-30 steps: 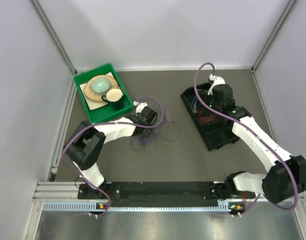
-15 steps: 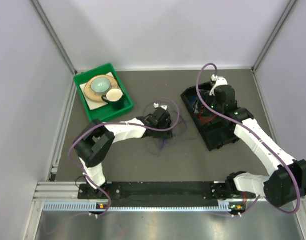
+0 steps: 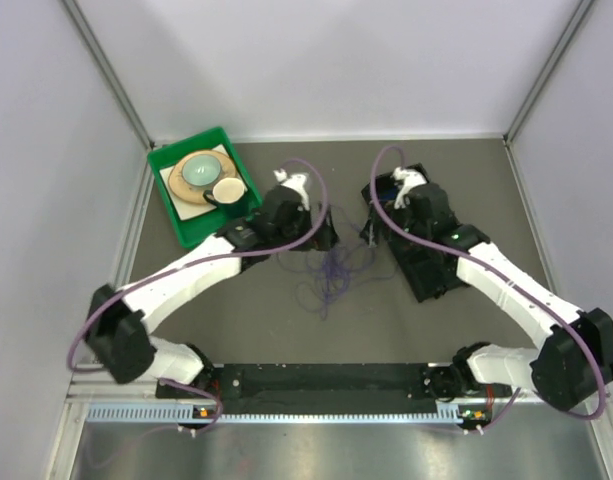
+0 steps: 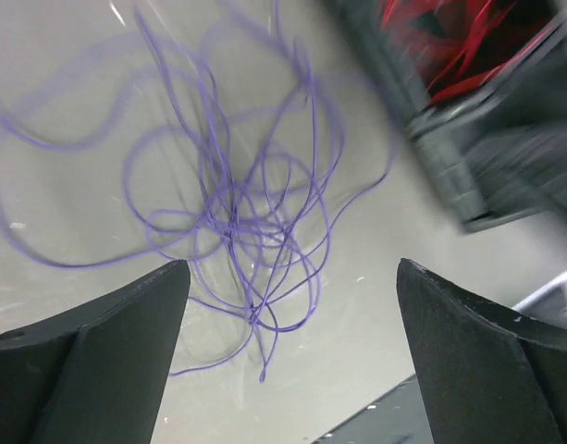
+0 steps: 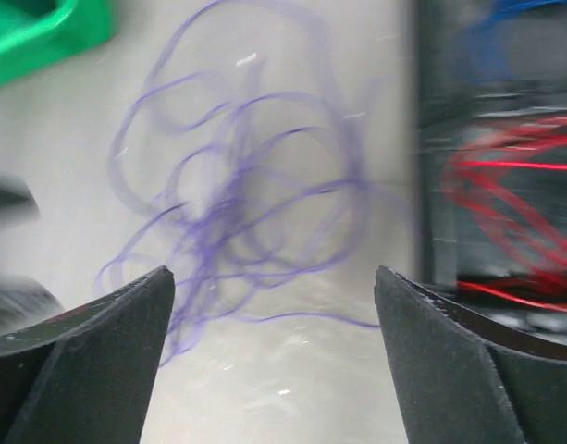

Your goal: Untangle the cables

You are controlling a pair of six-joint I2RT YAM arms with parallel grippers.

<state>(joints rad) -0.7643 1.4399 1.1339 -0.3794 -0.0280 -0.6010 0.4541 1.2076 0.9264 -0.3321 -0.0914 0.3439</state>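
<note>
Grey worktop (image 3: 236,320) fills the floor of a white-walled cell, and the purple cables (image 3: 331,275) lie on it as one loose tangle between my two arms, near the middle and just left of the black tray (image 3: 438,290). Red cables (image 5: 510,176) sit in that tray, with something blue at its far end, too blurred to name. My left tool (image 4: 292,268) hangs above the tangle with its jaws wide apart and nothing in them; my right tool (image 5: 274,273) is likewise spread and empty, looking down on the same knot from the tray side. As I judge it, the step in hand is to take hold of the purple tangle with my right tool while the left moves away. To do that well I should pick an outer loop rather than the dense crossing in the centre, close low enough that the thin wire does not slip between the pads, then draw the tool away gently so the knot opens instead of tightening. I should also keep the right tool off the tray rim. My left arm stretches forward and to the right from its base, wrist just beside the green bin (image 3: 164,205). My right arm bends in from the right edge and crosses over the tray, wrist above its far left corner.
</note>
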